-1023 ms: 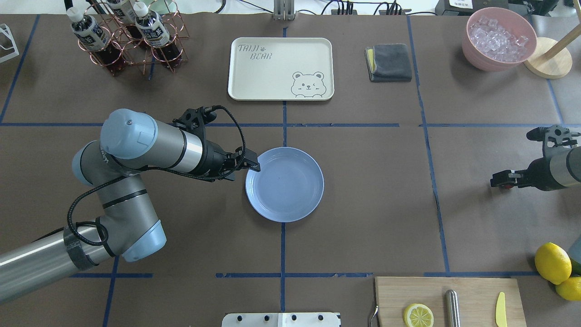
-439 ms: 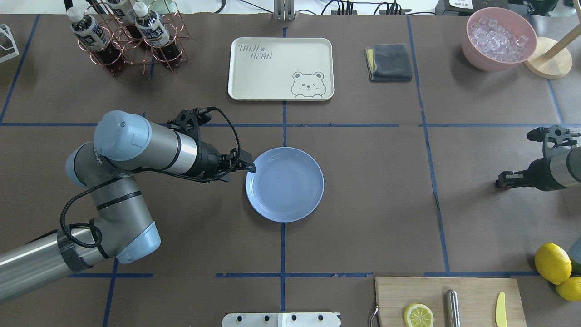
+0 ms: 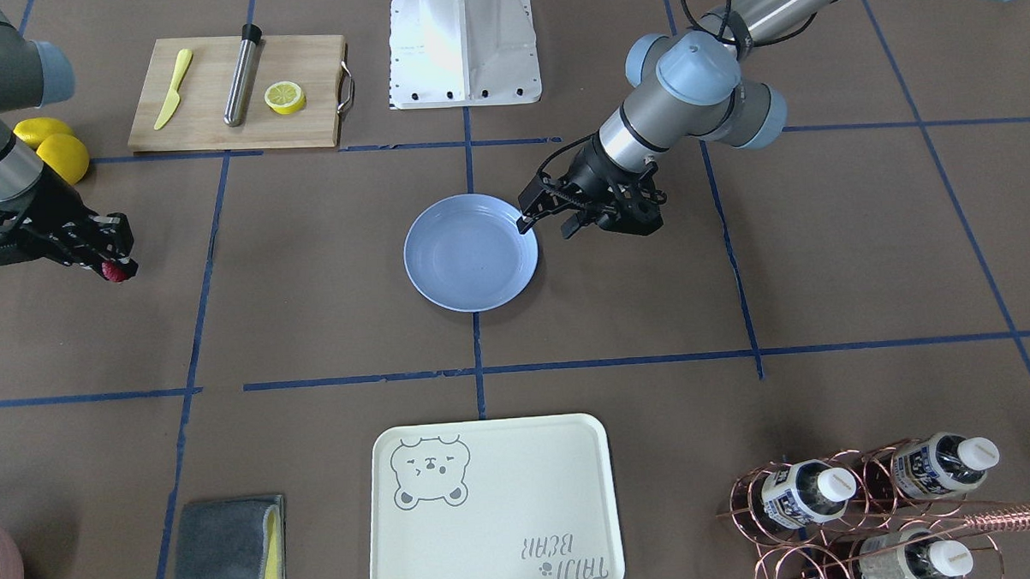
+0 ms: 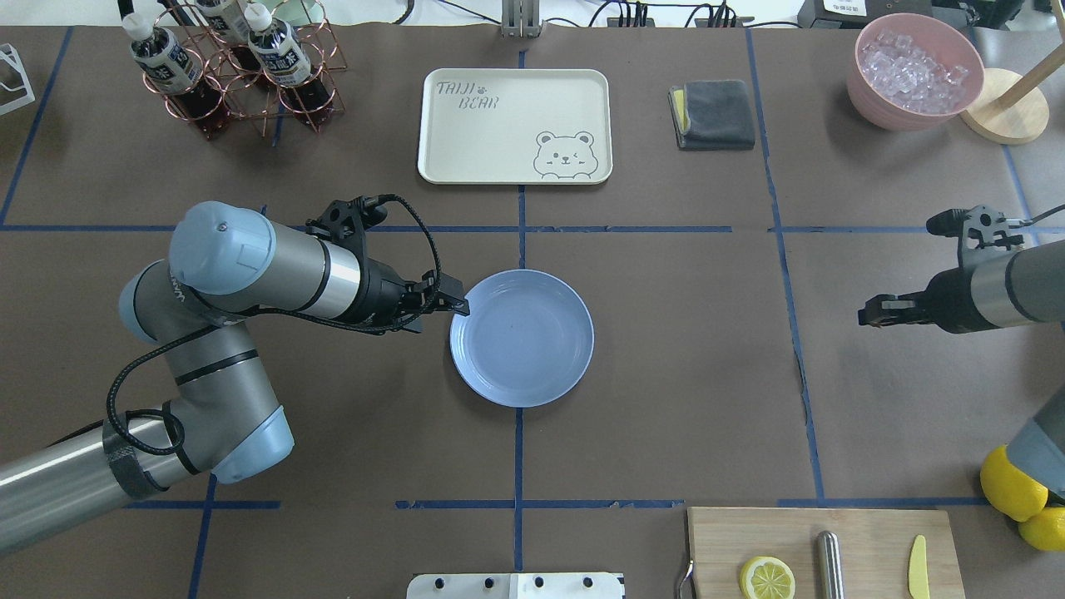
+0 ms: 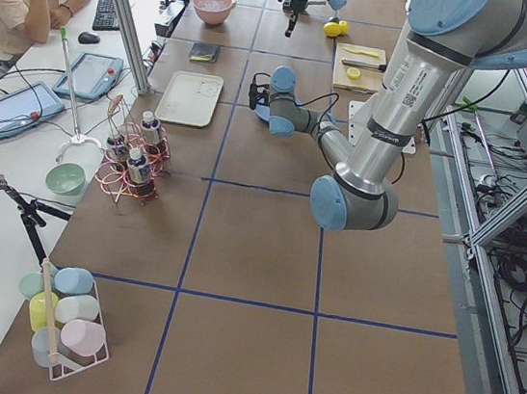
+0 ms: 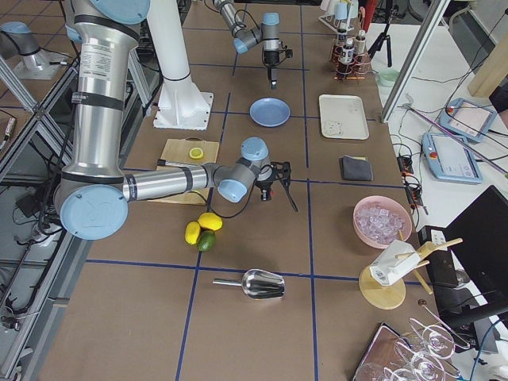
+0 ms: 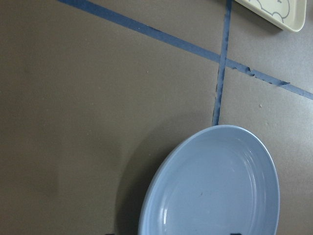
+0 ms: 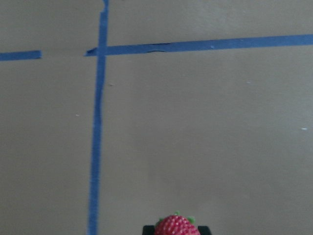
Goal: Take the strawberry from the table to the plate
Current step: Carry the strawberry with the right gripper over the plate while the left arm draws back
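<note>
Since the earlier frame the right jaws, clamped on the strawberry (image 8: 176,226) over the desk (image 4: 666,374), have moved closer to the plate (image 4: 522,337), at whose rim the left jaws remain spread apart.

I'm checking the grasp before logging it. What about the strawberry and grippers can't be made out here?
Right wrist view: the strawberry is cut by the bottom edge; finger contact is out of frame.
Overhead view: the right gripper hides it.
Left wrist view: the left gripper is nearly out of frame below the plate.
Side views: the strawberry is too small.
</note>
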Robot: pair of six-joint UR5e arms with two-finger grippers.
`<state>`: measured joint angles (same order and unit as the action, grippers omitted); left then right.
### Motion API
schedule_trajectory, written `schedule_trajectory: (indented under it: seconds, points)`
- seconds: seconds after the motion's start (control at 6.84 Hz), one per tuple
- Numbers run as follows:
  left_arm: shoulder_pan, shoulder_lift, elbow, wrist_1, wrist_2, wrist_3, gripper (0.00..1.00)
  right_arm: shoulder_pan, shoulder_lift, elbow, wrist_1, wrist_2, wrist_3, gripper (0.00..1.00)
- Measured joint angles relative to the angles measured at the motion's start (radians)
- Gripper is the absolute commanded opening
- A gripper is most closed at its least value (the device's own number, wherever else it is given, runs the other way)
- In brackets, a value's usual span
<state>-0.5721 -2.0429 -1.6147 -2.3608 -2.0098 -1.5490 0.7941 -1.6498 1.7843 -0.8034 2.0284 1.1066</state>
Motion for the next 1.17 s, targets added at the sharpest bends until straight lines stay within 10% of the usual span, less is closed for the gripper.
schedule_trajectory:
  seconds: [1.17]
  points:
    - [-0.179,0.139,-0.166,-0.007,-0.151,0.016,0.85,-0.415,0.715,-0.108,-0.504,-0.372,0.498,0.00]
